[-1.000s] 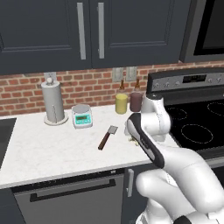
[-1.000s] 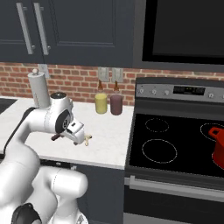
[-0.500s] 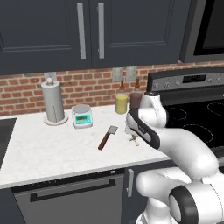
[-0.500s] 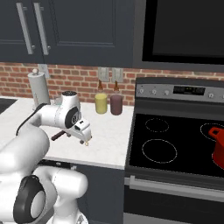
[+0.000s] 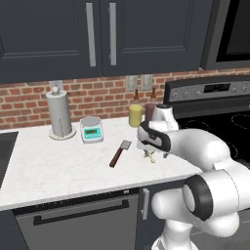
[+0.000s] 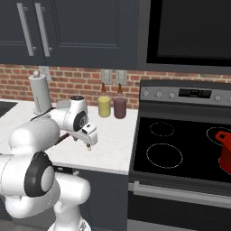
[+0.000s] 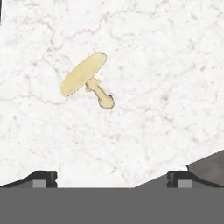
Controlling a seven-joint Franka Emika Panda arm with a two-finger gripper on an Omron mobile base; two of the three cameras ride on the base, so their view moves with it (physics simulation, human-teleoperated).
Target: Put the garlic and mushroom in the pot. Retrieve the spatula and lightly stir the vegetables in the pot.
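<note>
A pale tan mushroom (image 7: pixel 84 77) lies on its side on the white marble counter (image 7: pixel 153 65), a little ahead of my gripper (image 7: pixel 111 178). The fingertips (image 7: pixel 42 177) stand wide apart and open, with nothing between them. From the left base view the hand (image 5: pixel 151 142) hangs low, just above the mushroom (image 5: pixel 150 156). The spatula (image 5: pixel 119 153) lies flat to its left, grey blade pointing toward the wall. The red pot (image 6: pixel 224 152) stands on the stove at the far right edge of the right base view. The garlic is out of view.
A paper towel holder (image 5: pixel 61 114) and a small scale (image 5: pixel 91 130) stand at the back of the counter. Yellow (image 5: pixel 135 115) and maroon (image 5: pixel 150 113) canisters sit by the brick wall. The black stove top (image 6: pixel 180 149) adjoins the counter's right end.
The arm has bent forward and the hand has come down toward the counter, over the mushroom. The jaws have stayed open.
</note>
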